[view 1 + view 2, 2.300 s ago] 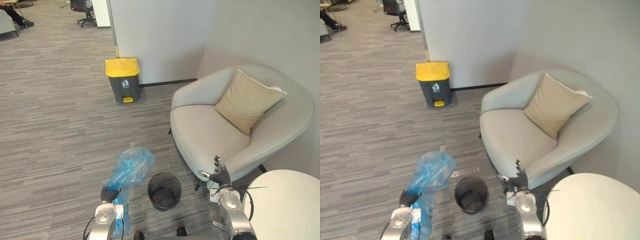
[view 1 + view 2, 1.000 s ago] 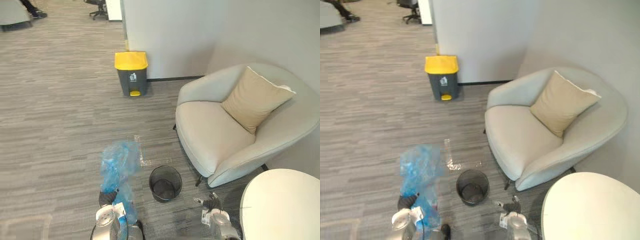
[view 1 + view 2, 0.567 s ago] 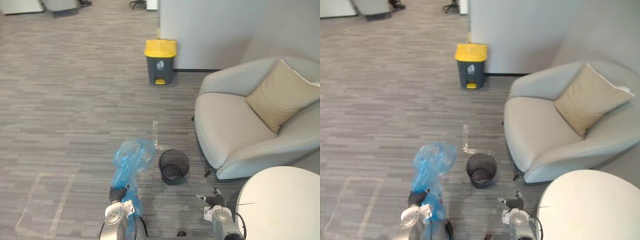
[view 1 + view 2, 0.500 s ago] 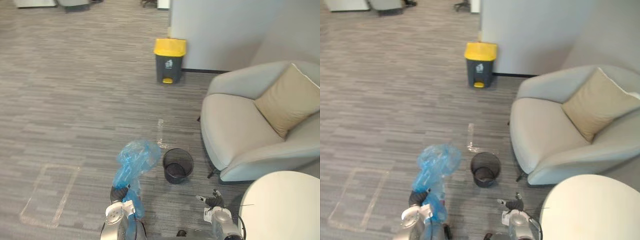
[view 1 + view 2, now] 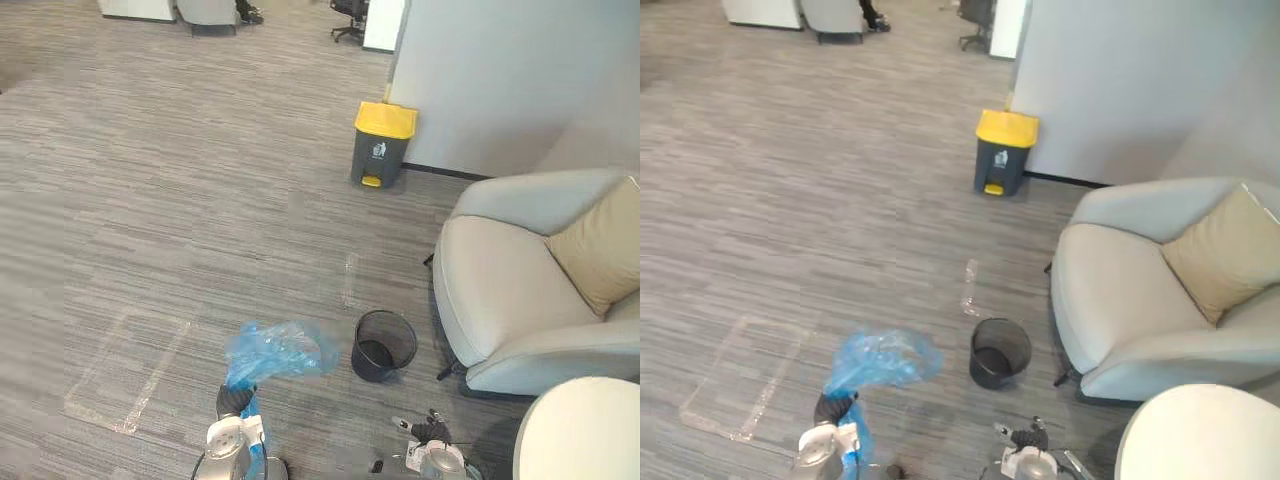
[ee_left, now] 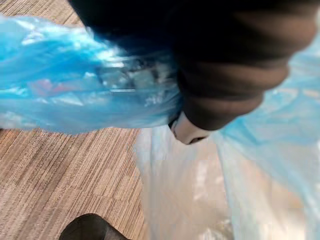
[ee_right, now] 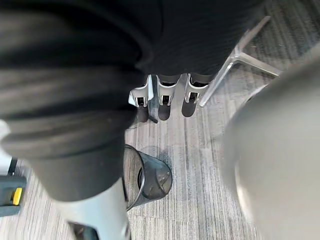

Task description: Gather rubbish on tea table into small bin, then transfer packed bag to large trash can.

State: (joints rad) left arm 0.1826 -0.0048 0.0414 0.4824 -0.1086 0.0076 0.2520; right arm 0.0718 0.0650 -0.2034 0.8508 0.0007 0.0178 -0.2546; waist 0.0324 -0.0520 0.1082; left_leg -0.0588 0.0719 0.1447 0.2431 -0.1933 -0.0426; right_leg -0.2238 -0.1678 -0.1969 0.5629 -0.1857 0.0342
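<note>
1. Fingers (image 7: 165, 107) of the right hand (image 5: 428, 432) were straight and empty.
2. Curled tight, the left hand (image 5: 233, 400) gripped the blue bag (image 5: 280, 349), raised above the floor beside the bin (image 5: 383, 346).
3. Far beyond stood the yellow-lidded can (image 5: 383, 146).

Right hand (image 7: 200, 30), fingers (image 7: 164, 102) straight, near the small bin (image 7: 155, 182) (metal table leg (image 7: 232, 59) alongside) on carpet (image 7: 210, 165).
</note>
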